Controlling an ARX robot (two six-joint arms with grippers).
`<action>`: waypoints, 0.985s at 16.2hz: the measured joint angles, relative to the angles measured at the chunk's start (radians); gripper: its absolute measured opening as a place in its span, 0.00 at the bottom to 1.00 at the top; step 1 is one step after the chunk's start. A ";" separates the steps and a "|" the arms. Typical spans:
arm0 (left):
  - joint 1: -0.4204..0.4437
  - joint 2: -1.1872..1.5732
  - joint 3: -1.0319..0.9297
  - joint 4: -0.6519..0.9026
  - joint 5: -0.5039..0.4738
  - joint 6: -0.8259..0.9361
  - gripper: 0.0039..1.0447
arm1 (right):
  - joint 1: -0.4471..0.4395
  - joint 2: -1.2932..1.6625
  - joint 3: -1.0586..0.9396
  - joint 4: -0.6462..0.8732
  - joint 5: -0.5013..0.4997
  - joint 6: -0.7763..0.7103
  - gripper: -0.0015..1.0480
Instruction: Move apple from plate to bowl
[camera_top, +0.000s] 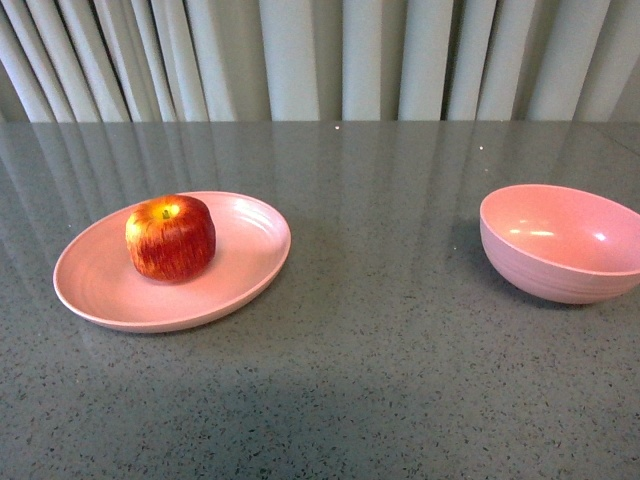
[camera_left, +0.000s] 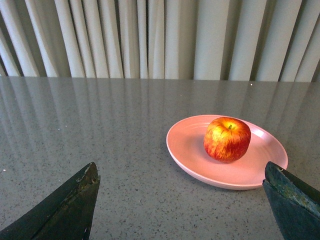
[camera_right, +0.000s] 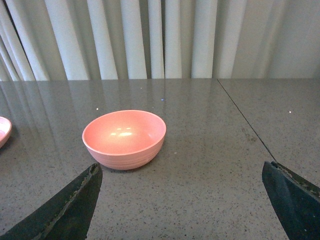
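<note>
Apple (camera_top: 170, 238) on plate (camera_top: 250, 262), bowl (camera_top: 560, 245) well apart at right; left gripper (camera_left: 180, 172), right gripper (camera_right: 181, 171), jaws spread wide

Indoor room with a plain, staged look; whether it is a lab, an office or a home cannot be told. A broad grey speckled stone-look tabletop (camera_top: 380, 400) fills the view, with a thin joint line (camera_right: 248, 125) between two slabs. Pale pleated curtains (camera_top: 300, 60) hang behind it as a backdrop. A pink plate (camera_top: 100, 280) holding a red apple (camera_top: 170, 238) and a pink bowl (camera_top: 560, 240) sit well apart on it.
</note>
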 joint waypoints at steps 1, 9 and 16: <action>0.000 0.000 0.000 0.000 0.000 0.000 0.94 | 0.000 0.000 0.000 0.000 0.000 0.000 0.94; 0.000 0.000 0.000 0.000 0.000 0.000 0.94 | 0.000 0.000 0.000 0.000 0.000 0.000 0.94; 0.000 0.000 0.000 0.000 0.000 0.000 0.94 | 0.000 0.000 0.000 0.000 0.000 0.000 0.94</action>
